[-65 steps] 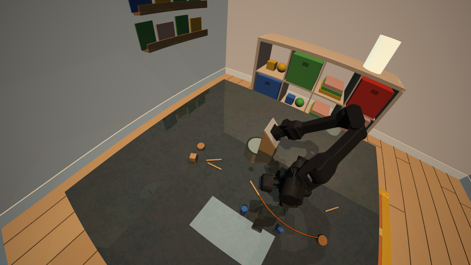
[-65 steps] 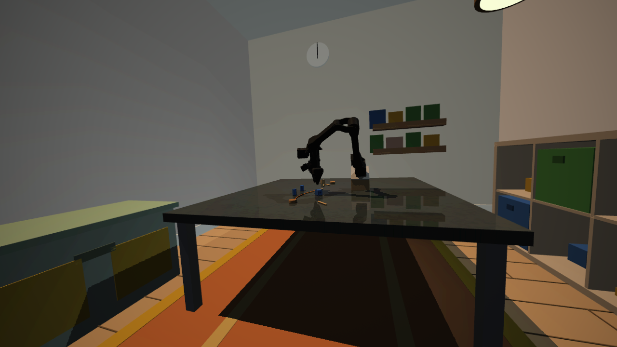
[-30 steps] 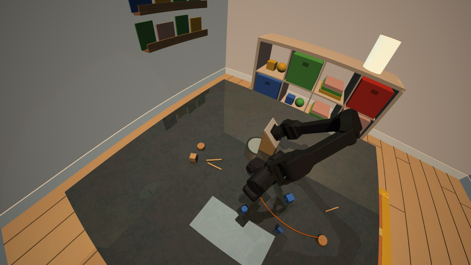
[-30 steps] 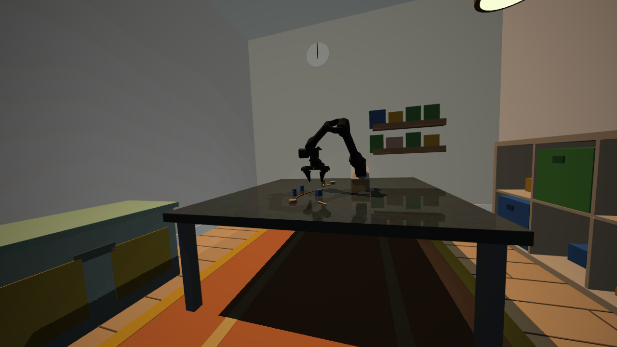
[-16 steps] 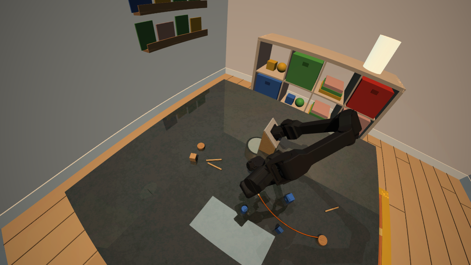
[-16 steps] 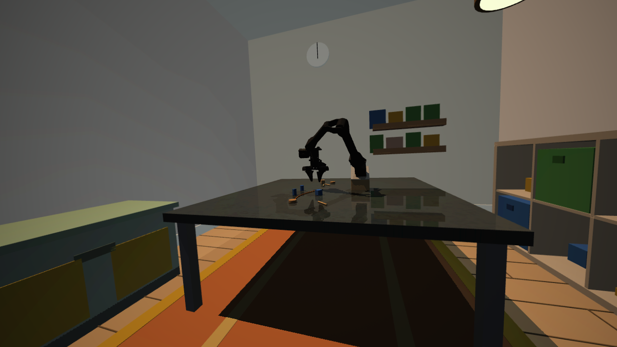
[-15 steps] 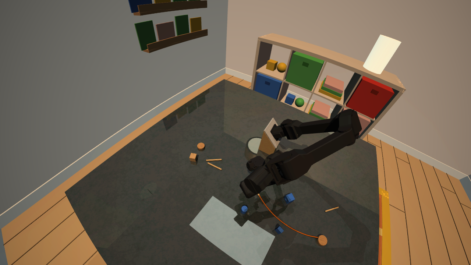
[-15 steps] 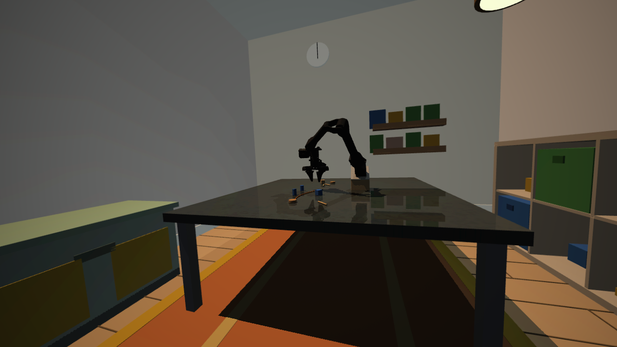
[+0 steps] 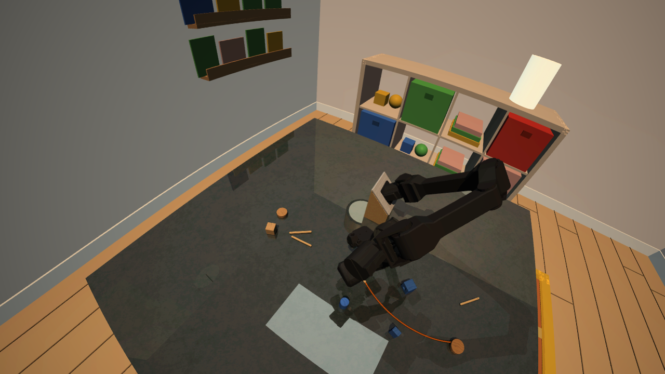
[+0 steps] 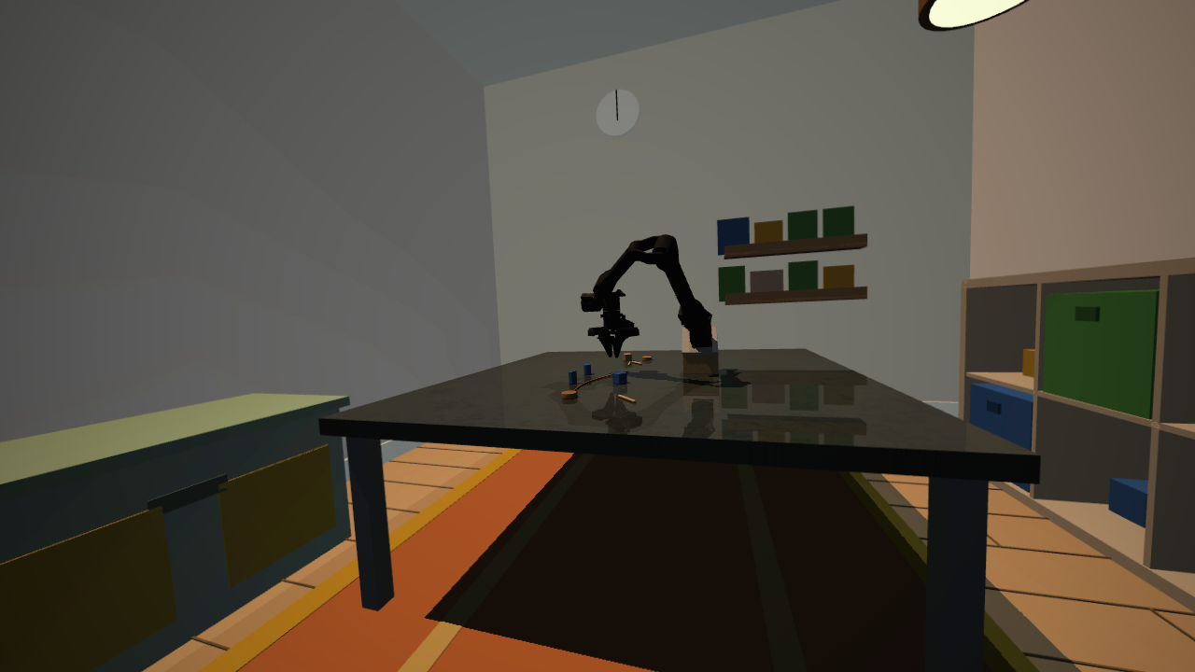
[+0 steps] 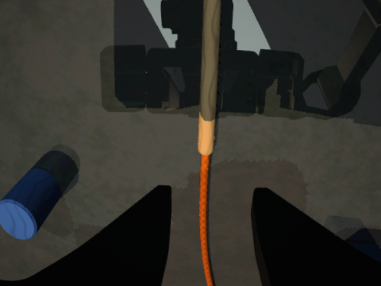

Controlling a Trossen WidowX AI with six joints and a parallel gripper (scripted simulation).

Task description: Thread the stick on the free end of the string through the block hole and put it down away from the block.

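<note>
The thin wooden stick (image 11: 209, 59) lies on the dark table, with the orange string (image 11: 203, 206) (image 9: 399, 323) running from its near end to the round wooden button (image 9: 456, 346) (image 10: 569, 394). My gripper (image 11: 212, 199) (image 10: 616, 343) hangs a little above the table over the string, just behind the stick's near end. Its fingers stand partly apart with only the string passing below the gap; they hold nothing. The arm hides the stick in the top view. A small wooden cube (image 9: 270, 227) sits at the far left; I cannot see a hole in it from here.
A blue cylinder (image 11: 32, 202) (image 9: 344, 302) lies left of the gripper. Two blue cubes (image 9: 408, 285) (image 9: 394, 331) flank the string. Loose sticks (image 9: 300, 231) (image 9: 301, 240) (image 9: 469, 301) and a wooden disc (image 9: 281, 212) lie about. A pale rectangle (image 9: 316, 330) lies in front.
</note>
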